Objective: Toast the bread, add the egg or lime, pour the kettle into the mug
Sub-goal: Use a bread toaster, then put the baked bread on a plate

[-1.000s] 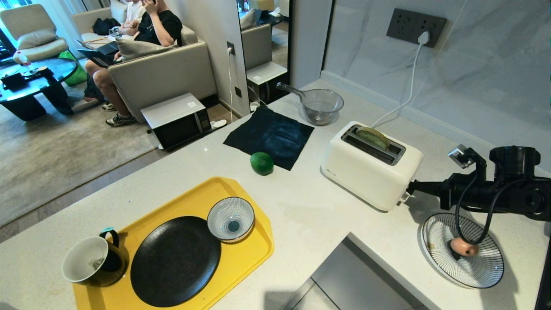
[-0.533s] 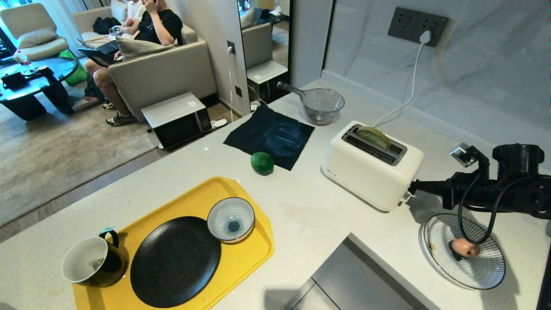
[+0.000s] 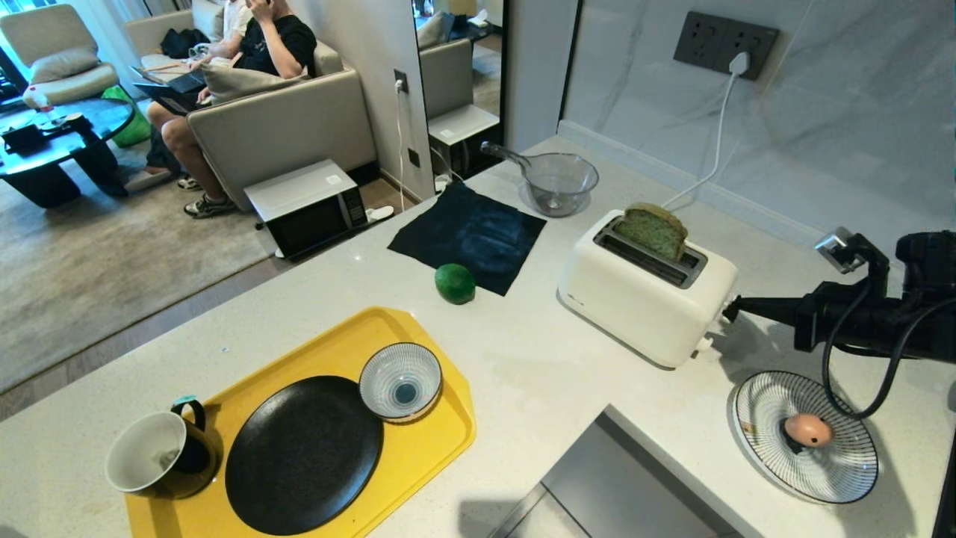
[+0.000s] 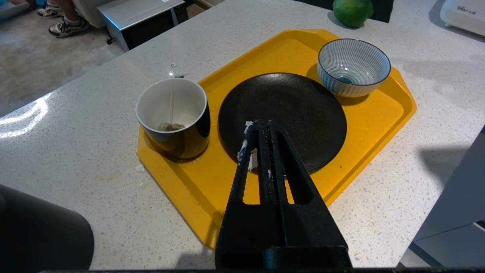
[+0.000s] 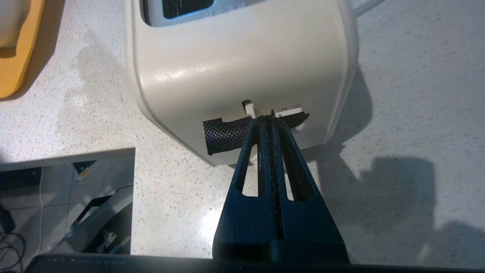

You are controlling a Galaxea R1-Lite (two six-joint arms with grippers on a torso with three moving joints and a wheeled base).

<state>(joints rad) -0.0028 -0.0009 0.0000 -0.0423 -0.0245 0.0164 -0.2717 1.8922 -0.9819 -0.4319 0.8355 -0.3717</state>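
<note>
The toaster's (image 3: 646,299) small logo is looking too tiny to read. It is sitting on a speckled white tabletop (image 3: 523,373). The right gripper (image 3: 730,306), pressed together, is pointing at its end.

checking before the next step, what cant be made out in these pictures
- Kettle: left wrist view, only partly in view at the lower left edge.
- Lower part of the bread: head view, hidden inside the toaster slot.
- Toaster lever: right wrist view, partly covered by the shut right gripper; contact unclear.

Open counter (image 3: 538,359) btwn toaster (image 3: 642,299) & tray (image 3: 441,441); lime (image 3: 455,283) behind
</note>
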